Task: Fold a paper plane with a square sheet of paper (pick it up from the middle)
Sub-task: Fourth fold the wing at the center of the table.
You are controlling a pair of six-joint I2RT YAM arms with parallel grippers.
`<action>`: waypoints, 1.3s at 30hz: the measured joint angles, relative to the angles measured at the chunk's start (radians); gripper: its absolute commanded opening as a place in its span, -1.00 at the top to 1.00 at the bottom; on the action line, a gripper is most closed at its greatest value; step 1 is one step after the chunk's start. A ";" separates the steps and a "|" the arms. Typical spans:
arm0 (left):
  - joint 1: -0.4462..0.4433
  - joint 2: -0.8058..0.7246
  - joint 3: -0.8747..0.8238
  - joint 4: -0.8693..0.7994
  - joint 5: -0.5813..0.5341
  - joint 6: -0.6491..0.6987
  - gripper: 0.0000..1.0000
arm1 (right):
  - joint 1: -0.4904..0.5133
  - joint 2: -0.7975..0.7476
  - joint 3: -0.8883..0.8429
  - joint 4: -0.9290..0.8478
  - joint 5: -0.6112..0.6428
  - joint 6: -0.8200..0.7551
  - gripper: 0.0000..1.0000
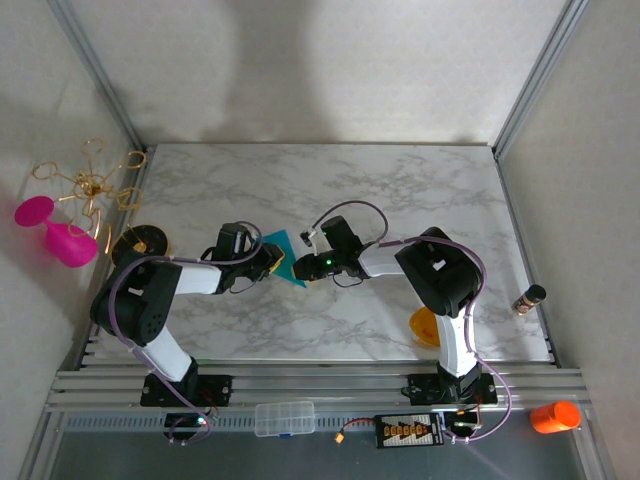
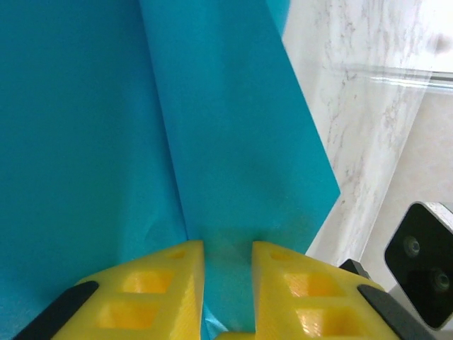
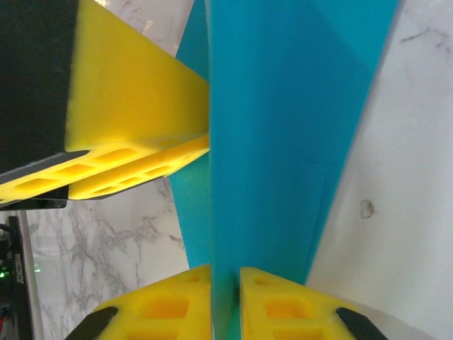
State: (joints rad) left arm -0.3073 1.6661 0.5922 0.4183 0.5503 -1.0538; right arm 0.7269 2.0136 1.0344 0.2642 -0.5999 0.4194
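Where the two arms meet, a little left of the middle of the marble table and well away from its edges, the left gripper has its yellow fingers a narrow slot apart. The teal sheet of paper runs into that slot, but whether it is pinched cannot be told. A crease runs up the sheet from the left finger. Opposite, the right gripper straddles the sheet's upright fold, its grip likewise unclear. An orange bowl sits near the table's near edge.
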 measured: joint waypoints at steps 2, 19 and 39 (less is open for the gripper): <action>0.000 0.002 0.000 -0.009 -0.005 0.004 0.58 | 0.000 0.001 0.002 -0.012 -0.006 -0.006 0.74; 0.001 -0.042 0.002 -0.056 -0.031 0.042 0.58 | -0.003 0.021 0.029 -0.047 -0.015 0.017 0.88; 0.002 0.018 -0.005 0.100 0.039 0.029 0.75 | -0.012 0.024 0.022 -0.024 -0.034 0.047 0.77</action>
State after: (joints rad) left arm -0.3050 1.6840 0.5869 0.5186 0.5888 -1.0248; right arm 0.7151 2.0377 1.0565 0.2398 -0.6338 0.4667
